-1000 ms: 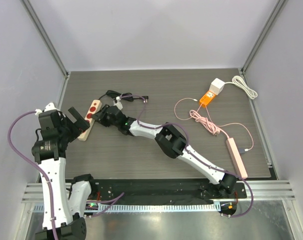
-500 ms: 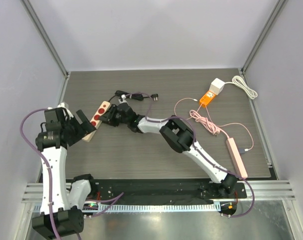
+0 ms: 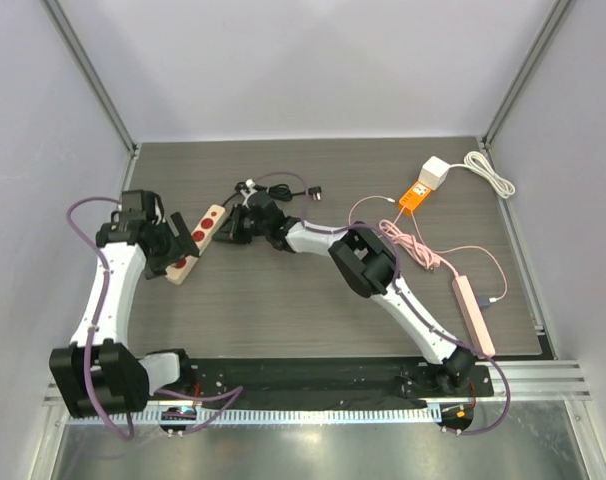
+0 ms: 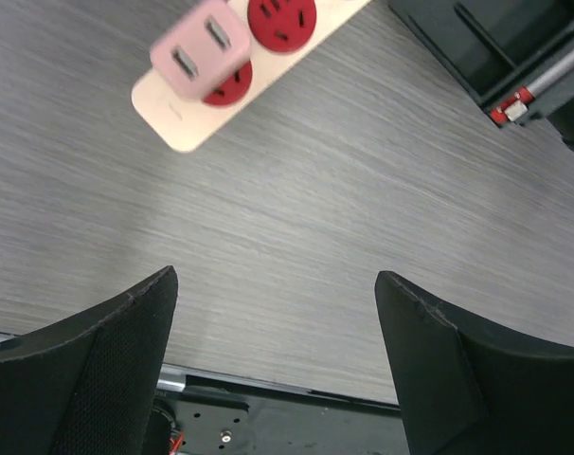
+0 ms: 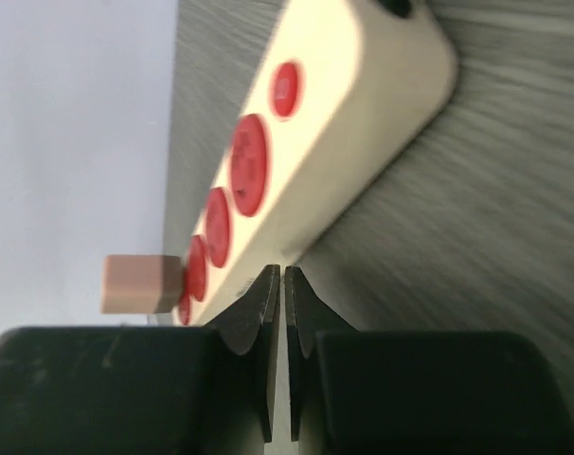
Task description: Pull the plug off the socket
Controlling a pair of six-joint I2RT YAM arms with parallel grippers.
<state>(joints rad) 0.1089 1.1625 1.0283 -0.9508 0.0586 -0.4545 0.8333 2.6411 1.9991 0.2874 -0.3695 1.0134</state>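
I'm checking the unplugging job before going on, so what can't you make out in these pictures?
Left wrist: the beige power strip with red sockets beyond the small pink cube plug, cut off by the top edge.
Top external: the plug, too small beside the open left gripper.
Right wrist: whether the plug is seated; blurred.

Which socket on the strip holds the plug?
The end socket nearest the left gripper: the pink plug stands in it; the others are bare red.
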